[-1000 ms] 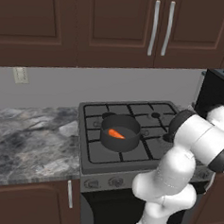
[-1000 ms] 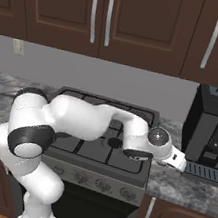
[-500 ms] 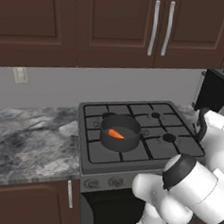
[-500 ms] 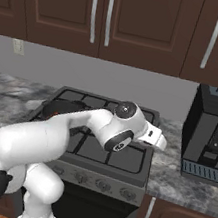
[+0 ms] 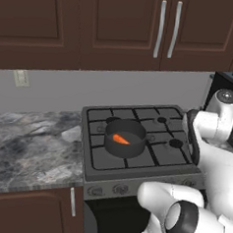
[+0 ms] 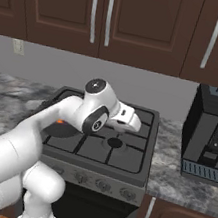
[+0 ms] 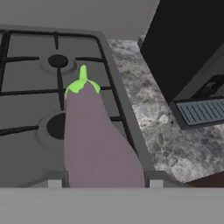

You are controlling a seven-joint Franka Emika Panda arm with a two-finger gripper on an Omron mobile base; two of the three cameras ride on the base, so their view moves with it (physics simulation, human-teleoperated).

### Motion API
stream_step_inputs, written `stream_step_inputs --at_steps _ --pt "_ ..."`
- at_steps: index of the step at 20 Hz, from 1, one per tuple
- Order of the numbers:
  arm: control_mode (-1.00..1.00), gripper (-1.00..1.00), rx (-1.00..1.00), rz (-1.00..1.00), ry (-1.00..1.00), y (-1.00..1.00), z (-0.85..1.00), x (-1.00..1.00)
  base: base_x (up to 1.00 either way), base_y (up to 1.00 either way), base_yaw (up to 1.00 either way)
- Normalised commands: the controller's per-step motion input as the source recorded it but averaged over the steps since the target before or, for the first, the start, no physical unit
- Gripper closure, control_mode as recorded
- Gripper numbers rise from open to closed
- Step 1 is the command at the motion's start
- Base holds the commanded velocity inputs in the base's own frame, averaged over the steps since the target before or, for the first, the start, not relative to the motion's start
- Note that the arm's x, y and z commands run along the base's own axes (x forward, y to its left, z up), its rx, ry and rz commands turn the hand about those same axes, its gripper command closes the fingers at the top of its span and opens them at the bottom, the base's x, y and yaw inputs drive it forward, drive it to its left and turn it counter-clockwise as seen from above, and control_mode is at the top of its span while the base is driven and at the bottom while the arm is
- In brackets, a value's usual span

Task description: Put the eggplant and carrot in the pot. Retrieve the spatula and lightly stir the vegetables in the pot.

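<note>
With the bright orange tapered carrot (image 5: 120, 139) already lying in the round dark grey metal pot (image 5: 125, 138), the jaws are clamped on the oblong purple eggplant (image 7: 95, 142), its green stem pointing ahead, held above the black stove grate (image 7: 30, 92) for carrying potward.

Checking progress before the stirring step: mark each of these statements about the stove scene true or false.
1. The carrot lies inside the pot. True.
2. The eggplant is already in the pot. False: the gripper holds it above the stove's right-hand burners.
3. The pot sits on the stone counter. False: it sits on a front stove burner.
4. A dark appliance stands on the counter right of the stove. True.
</note>
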Motion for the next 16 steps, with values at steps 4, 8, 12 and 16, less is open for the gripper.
stream_step_inputs --at_steps 4,8,12,16 --pt "-1.0 1.0 0.0 0.28 0.06 0.79 0.03 0.0 0.0 0.0 0.0" --pt "-1.0 1.0 0.0 0.29 0.0 0.68 0.0 0.0 0.0 0.0 0.0" --pt "-1.0 1.0 0.02 0.23 0.0 0.63 0.0 -0.07 0.0 0.0 0.0" --pt "-1.0 1.0 0.0 0.16 0.0 0.71 0.0 -0.05 0.0 0.0 0.0"
